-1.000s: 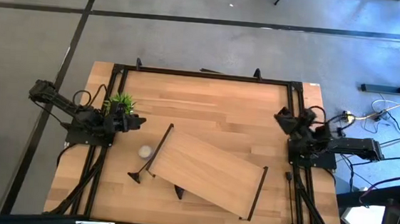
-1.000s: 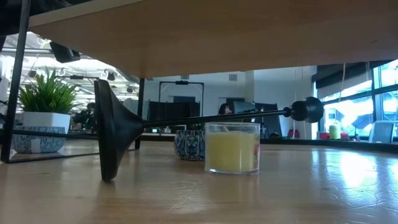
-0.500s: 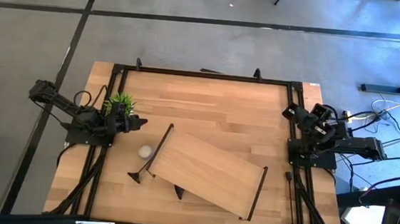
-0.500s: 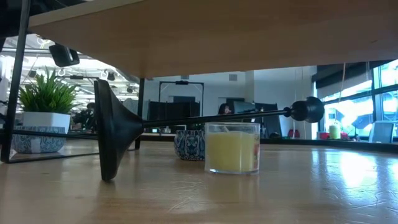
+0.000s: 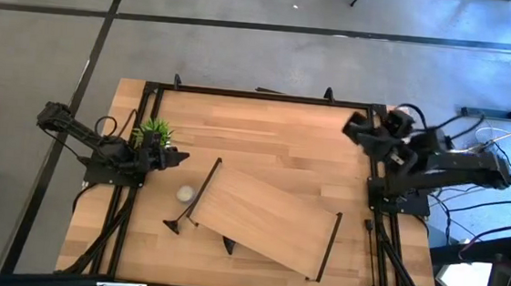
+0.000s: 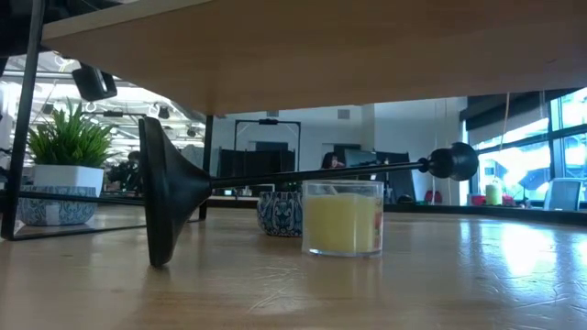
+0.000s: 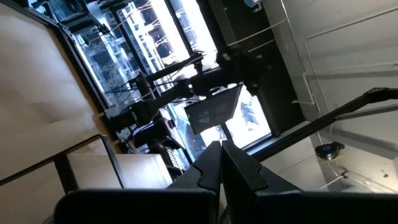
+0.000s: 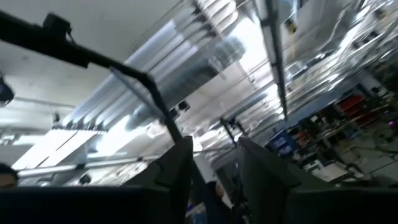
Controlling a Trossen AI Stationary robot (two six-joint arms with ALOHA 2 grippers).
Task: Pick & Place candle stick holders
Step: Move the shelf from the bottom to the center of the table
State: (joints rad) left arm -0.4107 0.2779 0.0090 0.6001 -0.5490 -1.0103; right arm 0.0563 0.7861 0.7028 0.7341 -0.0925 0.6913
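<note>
One black candle stick holder [image 6: 170, 192] lies on its side under the wooden shelf [image 5: 263, 219]. Its round base rim rests on the table, and its thin stem runs level to the cup [image 6: 454, 162]. From above, its base [image 5: 173, 224] shows at the shelf's left end. A second holder's black end [image 5: 227, 245] pokes out from under the shelf's near edge. My right gripper [image 5: 348, 127] hangs open above the table's far right corner, its fingers [image 8: 180, 165] apart with nothing between them. My left gripper [image 5: 180, 155] waits shut at the left edge, its fingers [image 7: 211, 165] together.
A yellow candle in a glass [image 6: 341, 218] stands under the lying holder's stem. A small white candle [image 5: 184, 192] sits left of the shelf. A potted plant [image 5: 154, 132] stands by my left arm. A black frame [image 5: 259, 95] rims the table.
My right gripper has risen from its resting place at the right edge and swung toward the far edge and a little toward the left. The holders, the shelf and the candles have kept still.
</note>
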